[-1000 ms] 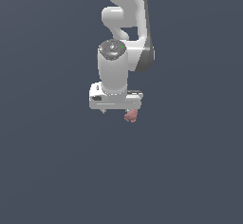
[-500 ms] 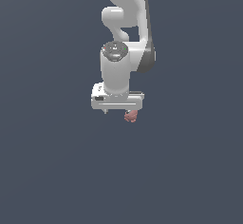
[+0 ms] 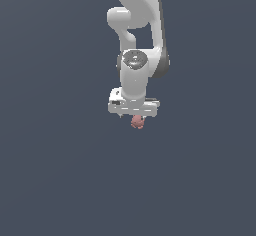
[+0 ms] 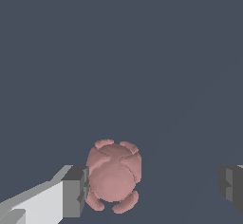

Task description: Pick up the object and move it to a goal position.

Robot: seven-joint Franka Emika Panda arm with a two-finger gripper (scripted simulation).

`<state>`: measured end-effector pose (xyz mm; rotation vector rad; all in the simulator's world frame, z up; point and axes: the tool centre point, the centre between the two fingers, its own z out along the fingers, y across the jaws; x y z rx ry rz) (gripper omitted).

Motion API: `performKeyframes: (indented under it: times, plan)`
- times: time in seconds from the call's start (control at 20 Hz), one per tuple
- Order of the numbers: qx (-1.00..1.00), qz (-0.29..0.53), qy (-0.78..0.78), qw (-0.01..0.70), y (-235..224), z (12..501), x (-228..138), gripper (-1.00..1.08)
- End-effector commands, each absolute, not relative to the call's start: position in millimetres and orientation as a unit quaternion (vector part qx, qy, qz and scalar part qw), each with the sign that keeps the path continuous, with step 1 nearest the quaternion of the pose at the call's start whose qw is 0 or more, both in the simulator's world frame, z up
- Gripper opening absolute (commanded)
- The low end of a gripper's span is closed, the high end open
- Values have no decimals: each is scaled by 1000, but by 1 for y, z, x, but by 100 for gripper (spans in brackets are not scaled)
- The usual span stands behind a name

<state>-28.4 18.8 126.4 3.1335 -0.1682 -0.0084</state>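
Observation:
The object [image 4: 114,175] is a small pinkish-red lumpy blob lying on the dark grey floor. In the wrist view it sits between my fingers, close against one grey fingertip [image 4: 76,192], while the other fingertip [image 4: 231,185] stands far off. My gripper [image 4: 153,187] is open and much wider than the blob. In the exterior view the white gripper [image 3: 134,114] hangs directly over the object [image 3: 137,123], which peeks out just below it. I cannot tell whether the near pad touches the blob.
The flat dark grey floor [image 3: 60,180] extends all around. The white arm [image 3: 140,25] rises behind the gripper in the exterior view.
The gripper has moved towards the exterior view's right and slightly down, so that it now stands over the object. The object has stayed in place.

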Motion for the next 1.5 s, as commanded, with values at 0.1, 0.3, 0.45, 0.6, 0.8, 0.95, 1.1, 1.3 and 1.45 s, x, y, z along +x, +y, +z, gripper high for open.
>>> performKeyframes:
  times: [0.1, 0.3, 0.45, 0.6, 0.8, 0.95, 1.1, 1.3, 1.45]
  plan:
    - [997, -2, -83, 1, 39, 109, -46, 100]
    - [995, -1, -103, 0, 52, 99, -58, 100]
    - [994, 0, -113, 0, 58, 94, -64, 100]
    - [993, 0, -119, 0, 61, 90, -68, 100]
    - [993, 0, -119, 0, 62, 90, -69, 100]
    - [993, 0, -119, 0, 62, 87, -69, 100]
    - [993, 0, -119, 0, 62, 78, -70, 100]
    - [993, 0, -120, 0, 62, 58, -71, 100]
    - [993, 0, -121, 0, 62, 46, -71, 100]
